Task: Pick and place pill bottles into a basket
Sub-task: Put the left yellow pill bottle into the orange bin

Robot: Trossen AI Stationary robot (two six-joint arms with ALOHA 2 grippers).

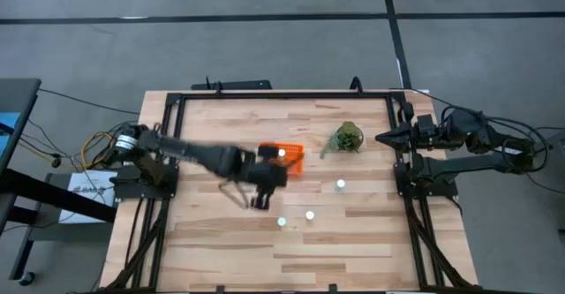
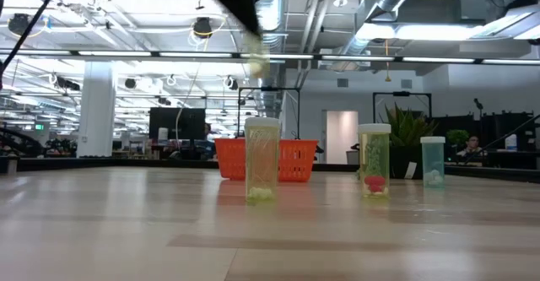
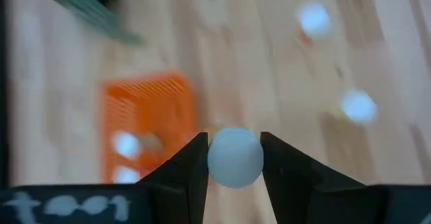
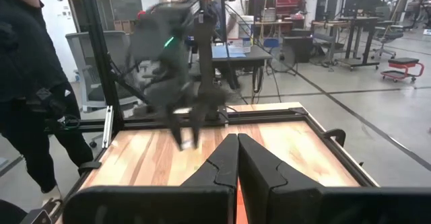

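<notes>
- The left gripper [image 3: 232, 158] has its two fingers pinched on the white cap of one pill bottle [image 3: 235, 157]. It holds the bottle up in the air, just beside the orange basket [image 1: 292, 160].
- In the left wrist view, two pale round things already lie in the basket. They look like bottles that have been put away, but they are too fuzzy to be sure.
- From above, three pill bottles stand on the table [image 1: 353, 232]: one [image 1: 341, 185] below the green plant [image 1: 348, 138], one [image 1: 310, 214] nearer the middle, and one [image 1: 282, 222] beside it.
- So the job looks about half done. The held bottle needs to go in, and then the three on the table.
- The right gripper [image 4: 237, 158] waits at the right edge of the table with its fingers pressed together and nothing in them.
- The left arm is smeared in the pictures, so its exact place is hard to tell.
- In the low view the basket is partly hidden behind a bottle, and the gripper is cut off at the top.
</notes>
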